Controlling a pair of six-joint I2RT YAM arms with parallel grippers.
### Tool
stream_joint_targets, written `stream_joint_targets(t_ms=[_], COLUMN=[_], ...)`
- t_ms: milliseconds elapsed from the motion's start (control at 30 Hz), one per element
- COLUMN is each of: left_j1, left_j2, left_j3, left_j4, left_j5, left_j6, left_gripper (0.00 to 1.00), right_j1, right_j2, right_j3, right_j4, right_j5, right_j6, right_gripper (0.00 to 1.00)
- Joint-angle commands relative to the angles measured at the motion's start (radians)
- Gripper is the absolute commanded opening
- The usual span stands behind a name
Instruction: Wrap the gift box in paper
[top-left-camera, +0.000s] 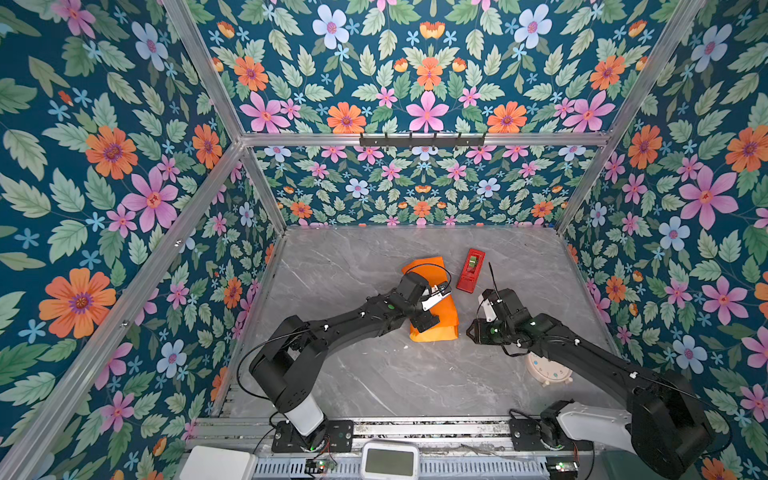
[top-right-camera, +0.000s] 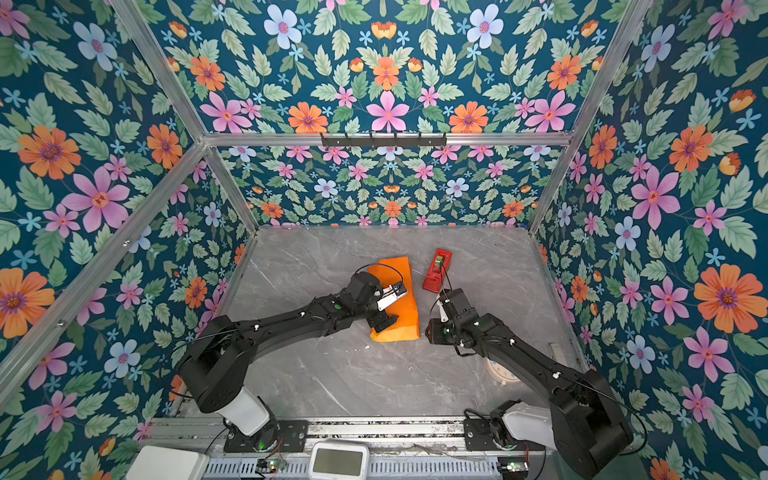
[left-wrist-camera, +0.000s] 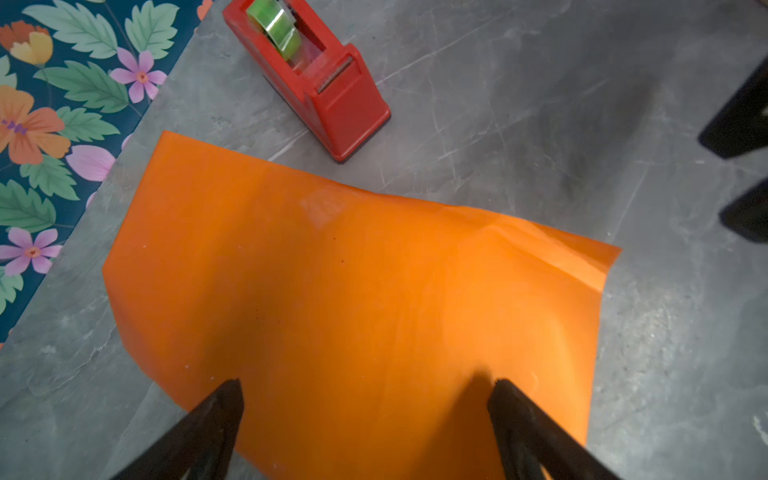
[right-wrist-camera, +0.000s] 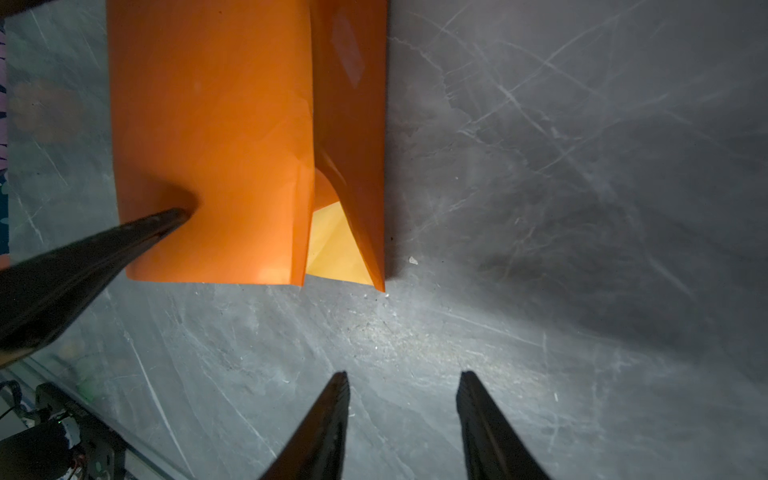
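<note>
Left gripper (left-wrist-camera: 365, 388) spread wide over the paper (top-left-camera: 442, 328), folded orange-side-up at centre, gift box unseen, likely inside; sheet judged light, slick, crease-prone, so pinch the loose end flap at its edge; right gripper (right-wrist-camera: 403, 382) half-spread, empty, just beside.

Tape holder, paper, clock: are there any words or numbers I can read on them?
None can be read.
Tape holder: no words show.
Paper: no print.
Clock: marks on its face, too small to read.
</note>
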Motion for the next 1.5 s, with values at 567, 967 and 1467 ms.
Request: stream_joint_targets(t_ms=[567,967,1467], left_j1=[0.011,0.009,0.081], left_j2=[0.037,0.029,-0.219], left_j3=[-0.127,-0.14,-0.365], left_j4=[0.176,0.185,0.318], left_j5=[-0.128,-0.1,-0.102], left_j6=[0.181,0.158,-0.271], left_gripper=[0.95,0.95,0.97], right_j1=[0.015,0.034,0.034], right_j2=[0.227,0.369,0.403], right_j3=[0.072,0.101,0.113], right_j4=[0.307,0.391,0.401], right_j5=[-0.062,0.043,0.058], right_j6=[0.084,0.05,0.052], right_gripper=[0.52,0.43,0.36])
